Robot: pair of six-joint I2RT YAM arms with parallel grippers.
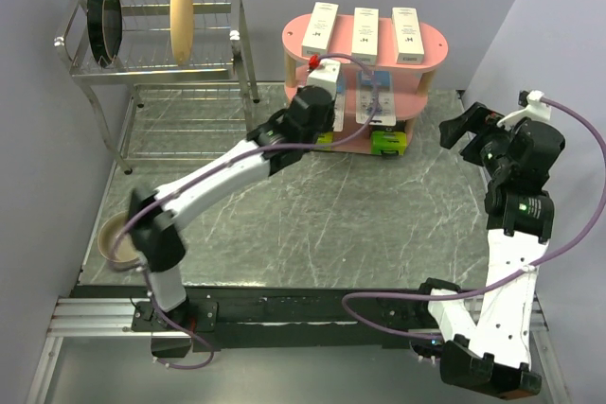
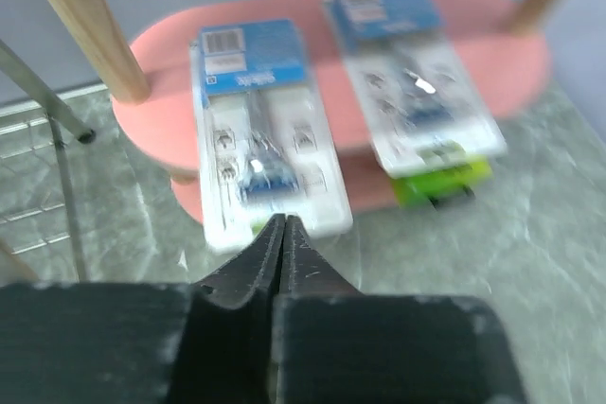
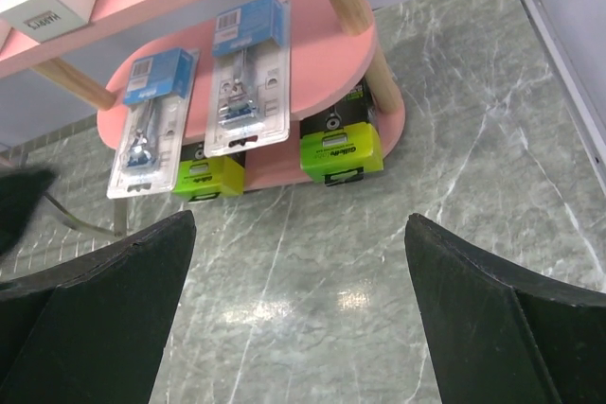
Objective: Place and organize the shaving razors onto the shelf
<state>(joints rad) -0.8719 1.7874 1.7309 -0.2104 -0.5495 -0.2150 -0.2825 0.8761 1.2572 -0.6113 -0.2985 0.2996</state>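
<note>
The pink shelf holds three white boxes on its top board. Two blue-carded blister packs lie side by side on the middle board. Two black-and-lime boxes sit on the bottom board. My left gripper is shut and empty, its tips at the near edge of the left blister pack; in the top view it hides that pack. My right gripper is open and empty, hovering to the right of the shelf.
A metal dish rack stands at the back left with black pans and a tan plate. A tan bowl sits at the left edge beside my left arm. Walls close in on both sides.
</note>
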